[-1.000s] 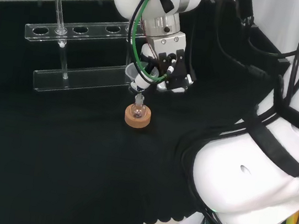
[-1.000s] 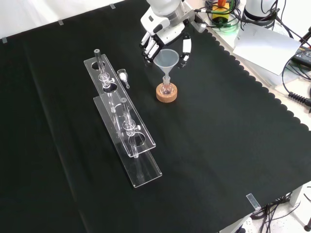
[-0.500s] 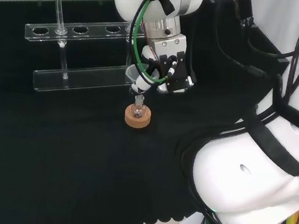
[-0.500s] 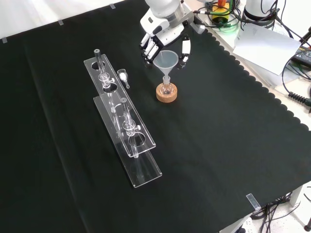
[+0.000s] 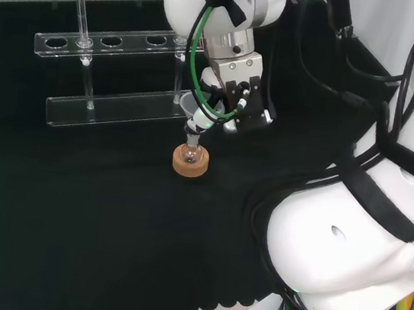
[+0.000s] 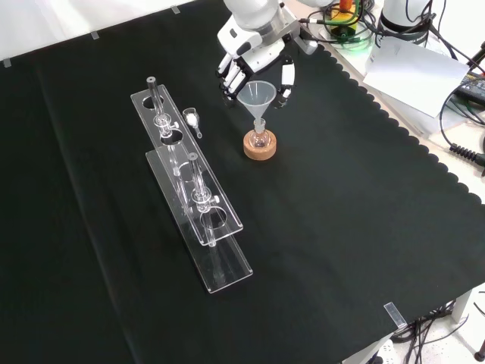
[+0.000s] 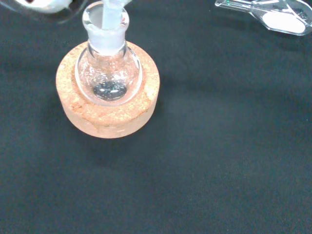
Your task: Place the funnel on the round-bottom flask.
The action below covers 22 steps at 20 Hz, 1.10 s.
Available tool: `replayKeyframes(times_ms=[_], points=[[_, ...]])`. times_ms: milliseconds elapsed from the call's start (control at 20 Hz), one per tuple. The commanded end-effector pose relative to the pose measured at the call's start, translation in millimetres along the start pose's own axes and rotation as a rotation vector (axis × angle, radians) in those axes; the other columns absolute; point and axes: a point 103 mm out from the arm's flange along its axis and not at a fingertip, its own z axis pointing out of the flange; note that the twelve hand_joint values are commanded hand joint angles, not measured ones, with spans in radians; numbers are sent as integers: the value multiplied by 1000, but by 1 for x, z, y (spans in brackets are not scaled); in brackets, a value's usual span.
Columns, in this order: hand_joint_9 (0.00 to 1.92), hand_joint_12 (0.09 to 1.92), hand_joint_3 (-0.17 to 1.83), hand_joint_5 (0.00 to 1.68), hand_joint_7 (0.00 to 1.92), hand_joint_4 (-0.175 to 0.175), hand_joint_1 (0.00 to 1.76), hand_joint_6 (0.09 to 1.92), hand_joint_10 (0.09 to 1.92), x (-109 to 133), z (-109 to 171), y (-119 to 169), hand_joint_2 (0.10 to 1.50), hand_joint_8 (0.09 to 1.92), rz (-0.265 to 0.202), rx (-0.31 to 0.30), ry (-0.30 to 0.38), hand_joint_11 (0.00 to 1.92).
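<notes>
A clear funnel (image 6: 256, 96) stands upright with its stem in the neck of the small round-bottom flask (image 6: 260, 139). The flask sits in a cork ring (image 6: 260, 149) on the black cloth. My hand (image 6: 254, 61) hovers just behind and above the funnel, part-closed, holding the funnel's bowl between fingers and thumb. In the head view the hand (image 5: 238, 98) is right of the funnel (image 5: 191, 106), above the flask (image 5: 190, 153). The wrist view looks down on the flask (image 7: 108, 73), the cork ring (image 7: 109, 117) and the funnel stem (image 7: 111, 12).
A clear two-tier test-tube rack (image 6: 193, 193) holding a few tubes lies left of the flask in the front view; in the head view the rack (image 5: 110, 72) is behind it. A small glass piece (image 6: 194, 120) lies between rack and flask. The arm's white links (image 5: 364, 246) stand at right.
The hand has hardly moved and stays around the funnel. The funnel has settled slightly lower and stays in the flask's neck.
</notes>
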Motion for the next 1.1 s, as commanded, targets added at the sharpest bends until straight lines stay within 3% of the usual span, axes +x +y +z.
replayKeyframes(times_ms=[50, 700, 900, 1100], points=[[858, 1317, 625, 576, 463, -36, 793, 728, 497, -4, 4, 1, 753, 667, 2, 3, 12, 487], [810, 1333, 625, 540, 415, -42, 787, 712, 518, -5, 8, 5, 746, 678, -11, 6, 7, 449], [669, 1376, 636, 396, 283, -63, 764, 533, 611, -1, 8, 5, 715, 725, -24, -5, 0, 333], [613, 1387, 638, 361, 240, -69, 756, 446, 642, 4, 9, 5, 703, 737, -28, 1, -8, 296]])
